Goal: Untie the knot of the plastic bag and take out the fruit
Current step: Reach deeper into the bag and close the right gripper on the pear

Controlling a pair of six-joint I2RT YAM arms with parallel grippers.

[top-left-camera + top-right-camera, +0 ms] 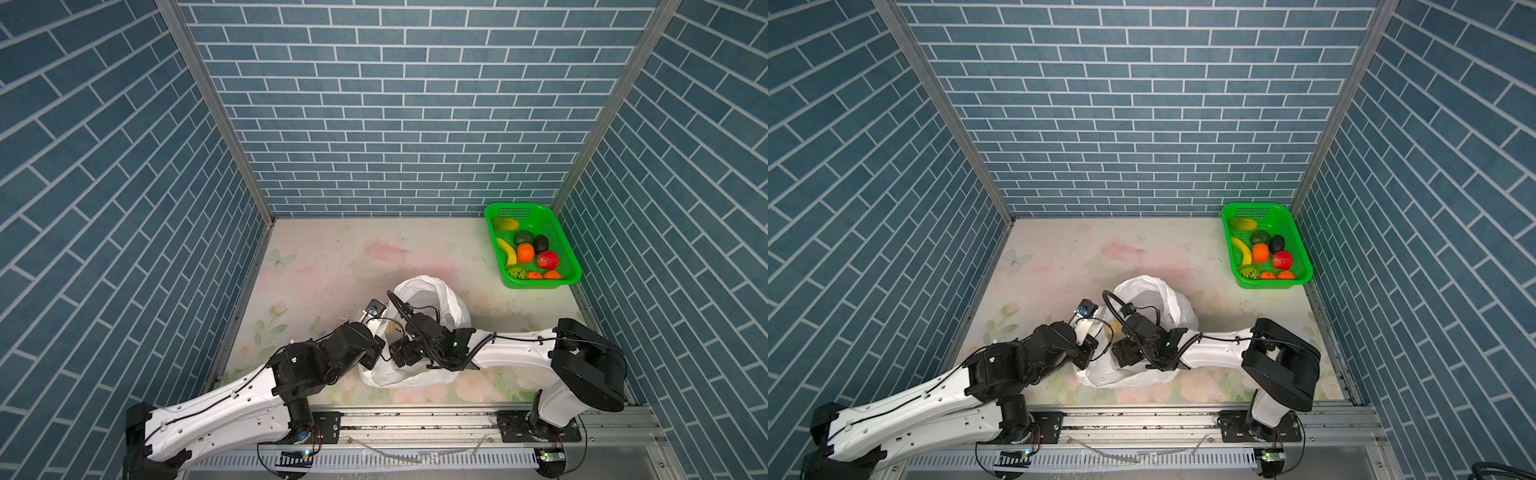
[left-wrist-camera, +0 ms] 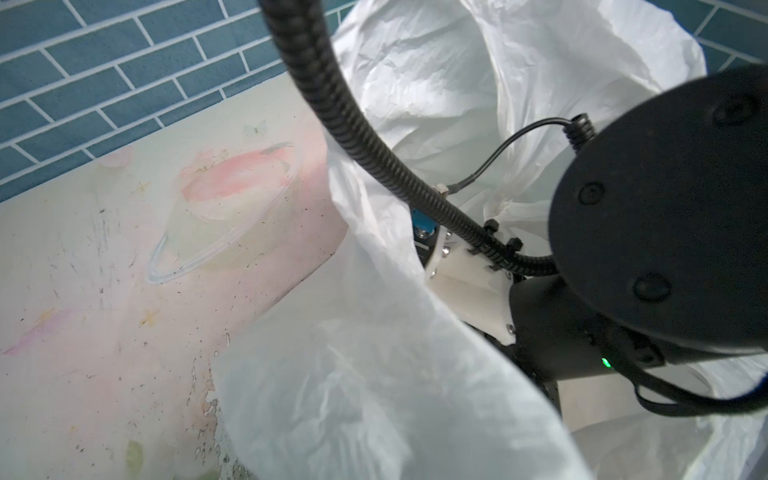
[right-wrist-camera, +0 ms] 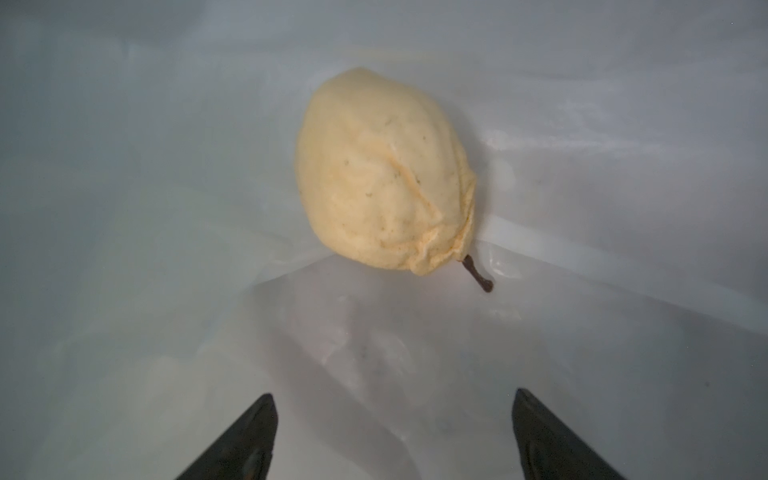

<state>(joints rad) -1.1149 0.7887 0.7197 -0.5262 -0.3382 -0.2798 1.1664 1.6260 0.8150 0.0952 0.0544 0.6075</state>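
Pincer tips first: the right pincer (image 3: 392,399) is deep inside the bag (image 3: 124,208), jaws spread wide and empty. A cream pear (image 3: 384,174) lies dead ahead on the film, clear of the tips, stem end nearest them. Out at the mouth, the left pincer (image 1: 384,334) is closed, seemingly on the bag's rim and propping it open, though film hides its tips. No knot in sight, so untying looks done; this is the fetching step. Next: push forward, straddle the pear across its narrow width, close without snagging film. Beyond, on the worktop (image 1: 332,257), other fruit (image 1: 525,253) sits in the basket (image 1: 540,283).
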